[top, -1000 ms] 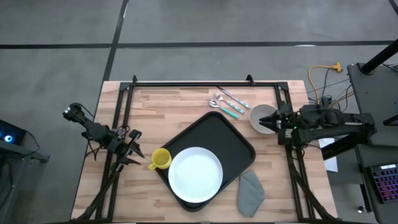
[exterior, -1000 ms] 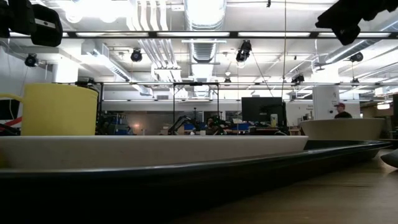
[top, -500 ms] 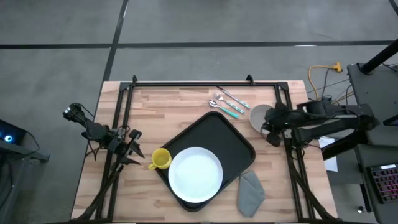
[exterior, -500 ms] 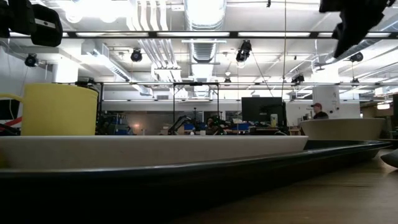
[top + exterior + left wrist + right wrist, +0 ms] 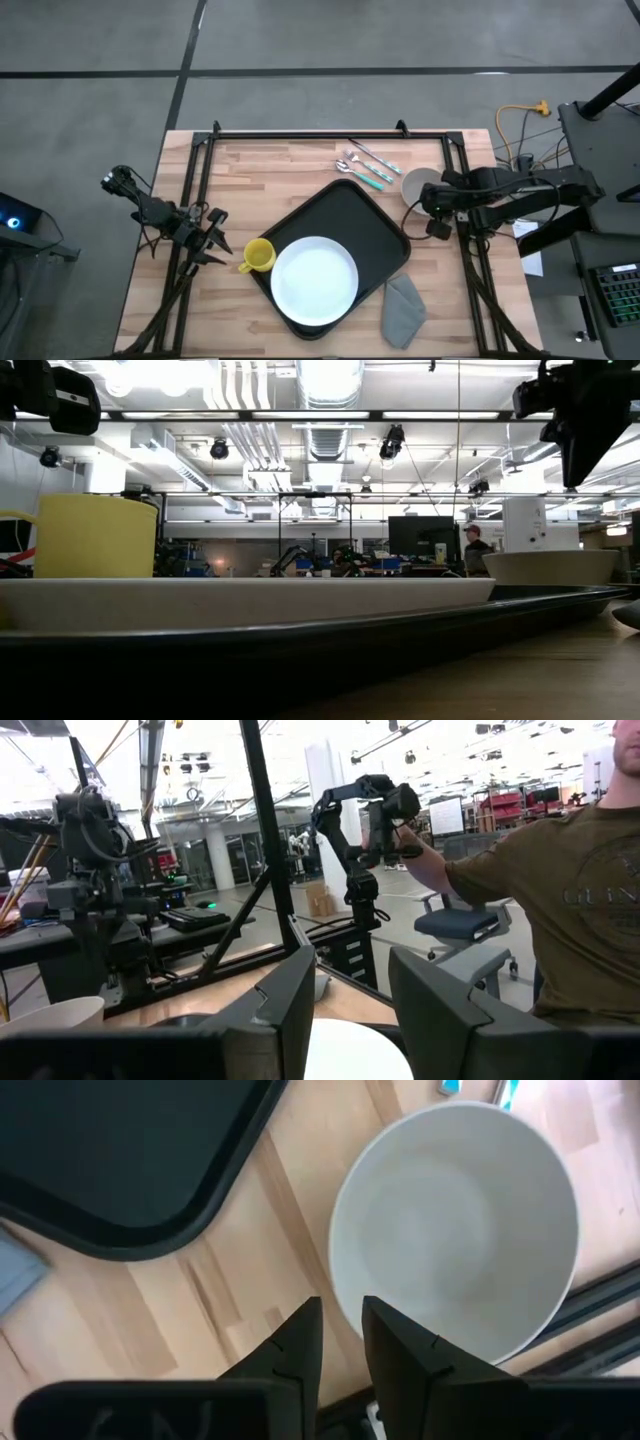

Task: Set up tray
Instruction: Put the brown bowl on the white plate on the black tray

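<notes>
One risk is seen: the right gripper [image 5: 340, 1335], narrowly parted and empty above the bowl [image 5: 455, 1230] rim at the tray's [image 5: 335, 205] two o'clock, could tip it if lowered off-centre.

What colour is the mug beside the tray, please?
Yellow; the mug shows best in the high view.

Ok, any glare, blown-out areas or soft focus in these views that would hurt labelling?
Low view: ceiling lights blow out to white, and the tray rim right at the lens is a dark, soft band. Left wrist view: the bright room washes out the upper background, while the left gripper fingers show as dark shapes. High view: even light, no strong shadows. Right wrist view: the bowl is evenly lit, without glare.
</notes>
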You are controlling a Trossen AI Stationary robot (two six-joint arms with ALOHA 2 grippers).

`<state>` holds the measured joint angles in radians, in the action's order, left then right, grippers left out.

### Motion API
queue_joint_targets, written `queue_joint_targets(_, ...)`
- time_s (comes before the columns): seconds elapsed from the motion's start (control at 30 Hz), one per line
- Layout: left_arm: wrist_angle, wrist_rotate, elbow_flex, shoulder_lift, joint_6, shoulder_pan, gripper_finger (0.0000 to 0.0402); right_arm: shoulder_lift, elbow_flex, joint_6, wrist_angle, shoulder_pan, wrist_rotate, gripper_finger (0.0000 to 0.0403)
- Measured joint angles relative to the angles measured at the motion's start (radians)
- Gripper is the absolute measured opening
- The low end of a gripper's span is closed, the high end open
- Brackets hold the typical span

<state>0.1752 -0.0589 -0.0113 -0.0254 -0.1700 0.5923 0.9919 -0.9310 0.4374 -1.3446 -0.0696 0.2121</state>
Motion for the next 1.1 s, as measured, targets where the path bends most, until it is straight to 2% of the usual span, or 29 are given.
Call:
queue_joint_targets(0.17,0.000,0.000,0.000,0.000,0.000,0.000,0.0116,-0.001,0.002,0.012,0.005,0.000,0.000,0.0093)
queue_joint_targets(0.37,0.000,0.000,0.000,0.000,0.000,0.000,0.0116,0.001,0.002,0.031,0.021,0.000,0.003,0.0163)
queue_joint_targets(0.6,0.000,0.000,0.000,0.000,0.000,0.000,0.0116,0.005,0.010,0.012,0.047,0.000,0.170,0.0232)
queue_joint_targets(0.8,0.000,0.000,0.000,0.000,0.000,0.000,0.0116,0.012,0.058,0.012,0.082,0.000,0.180,0.0251)
queue_joint_targets(1.1,0.000,0.000,0.000,0.000,0.000,0.000,0.0116,0.062,0.166,0.027,0.161,0.000,0.170,0.0241)
